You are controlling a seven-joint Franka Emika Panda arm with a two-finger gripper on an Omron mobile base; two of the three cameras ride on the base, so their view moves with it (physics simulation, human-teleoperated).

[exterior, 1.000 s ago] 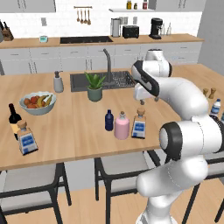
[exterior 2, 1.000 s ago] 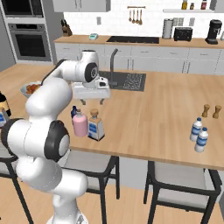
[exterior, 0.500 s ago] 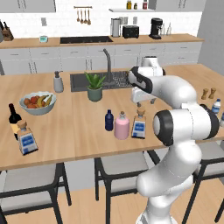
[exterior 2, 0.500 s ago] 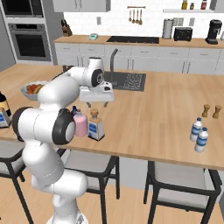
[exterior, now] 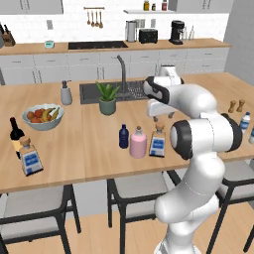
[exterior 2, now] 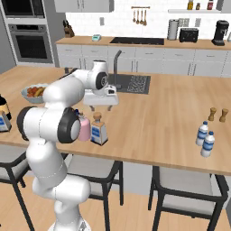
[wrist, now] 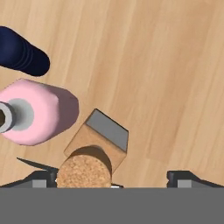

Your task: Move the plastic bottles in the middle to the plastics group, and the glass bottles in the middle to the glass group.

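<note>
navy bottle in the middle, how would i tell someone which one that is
On the long wooden island counter, find the row of three bottles near its front edge, in front of the potted plant. The navy bottle stands at the end of that row nearest the fruit bowl, beside the pink bottle. It is the shortest and the only dark, rounded one.

Seven bottles (exterior: 138, 143), two shakers (exterior 2: 217, 114), one bowl (exterior: 42, 117).

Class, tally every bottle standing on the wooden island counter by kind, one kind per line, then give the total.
Dark wine bottle: 1
Square clear bottles with tan stoppers: 2
Pale-pink bottle: 1
Navy-blue bottle: 1
Small whitish blue-capped bottles: 2
Total: 7
</note>
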